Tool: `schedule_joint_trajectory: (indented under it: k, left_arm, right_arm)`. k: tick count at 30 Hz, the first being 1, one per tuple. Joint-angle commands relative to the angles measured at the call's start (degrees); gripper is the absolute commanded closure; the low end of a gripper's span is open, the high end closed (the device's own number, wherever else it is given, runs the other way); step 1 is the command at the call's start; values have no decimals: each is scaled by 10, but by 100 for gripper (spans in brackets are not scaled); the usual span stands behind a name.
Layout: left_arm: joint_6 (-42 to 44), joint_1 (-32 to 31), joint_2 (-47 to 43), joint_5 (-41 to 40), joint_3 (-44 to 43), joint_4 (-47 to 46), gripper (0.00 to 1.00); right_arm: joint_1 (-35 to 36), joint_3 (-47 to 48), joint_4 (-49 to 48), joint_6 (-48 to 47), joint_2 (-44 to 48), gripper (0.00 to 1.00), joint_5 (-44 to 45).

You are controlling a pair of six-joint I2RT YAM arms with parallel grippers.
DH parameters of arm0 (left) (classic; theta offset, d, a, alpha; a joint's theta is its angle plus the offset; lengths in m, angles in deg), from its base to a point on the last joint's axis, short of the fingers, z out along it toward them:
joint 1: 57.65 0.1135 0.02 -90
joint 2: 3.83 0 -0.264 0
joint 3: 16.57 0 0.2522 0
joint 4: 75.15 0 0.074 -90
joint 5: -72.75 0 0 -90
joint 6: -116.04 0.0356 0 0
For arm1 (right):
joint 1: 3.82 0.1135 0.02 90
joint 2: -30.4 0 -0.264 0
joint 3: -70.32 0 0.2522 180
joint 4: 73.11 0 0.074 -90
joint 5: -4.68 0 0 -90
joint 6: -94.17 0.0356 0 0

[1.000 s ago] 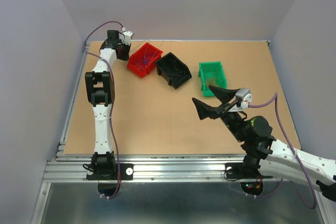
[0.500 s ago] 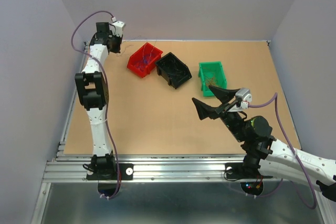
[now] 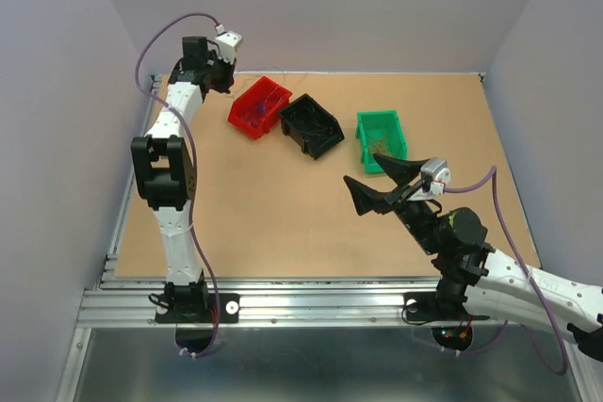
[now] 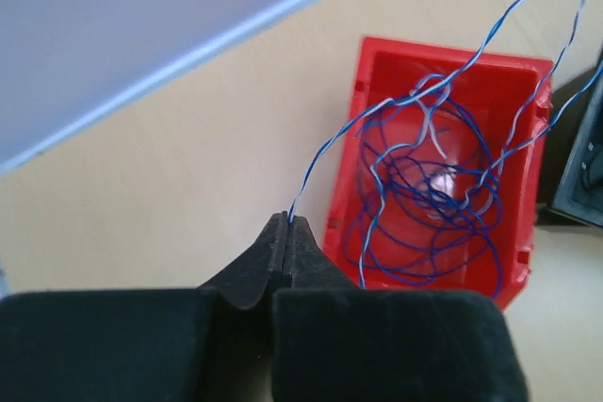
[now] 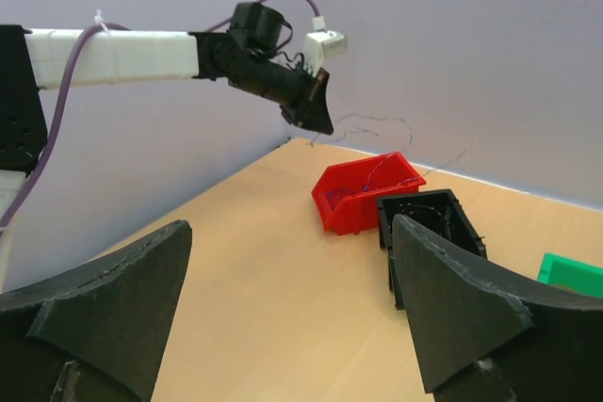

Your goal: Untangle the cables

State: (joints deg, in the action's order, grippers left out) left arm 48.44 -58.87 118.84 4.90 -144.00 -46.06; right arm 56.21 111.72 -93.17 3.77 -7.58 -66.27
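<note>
Top view, left gripper (image 3: 224, 77): raised at the far left corner of the worktop (image 3: 283, 214), near the red bin (image 3: 258, 106).
Top view, bins: red bin, black bin (image 3: 312, 125) and green bin (image 3: 381, 141) stand in a row along the far side.
Top view, right gripper (image 3: 364, 168): released, fingers spread wide, near the green bin.
Left wrist view, left gripper: clenched, pinching one thin blue strand at its fingertips.
Left wrist view, cables (image 4: 429, 190): a loose curly tangle of blue wires lies in the red bin. The pinched strand rises from it to the fingertips.
Right wrist view, right gripper: fingers far apart, holding nothing, above bare worktop.
Right wrist view, left gripper: high, left of the red bin, with thin strands arcing from its tip toward the bins.
</note>
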Motion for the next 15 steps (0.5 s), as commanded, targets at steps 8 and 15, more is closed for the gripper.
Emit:
schedule_joint_trajectory:
  k: [8,15]
  left_arm:
    - [-11,-72,14,-80,63,-32,100]
    - [-17,-77,85,-92,35,-14,100]
  right_arm:
    - [1,2,-14,0,9,8,-6]
    - [0,14,-10,2,-13,9,4]
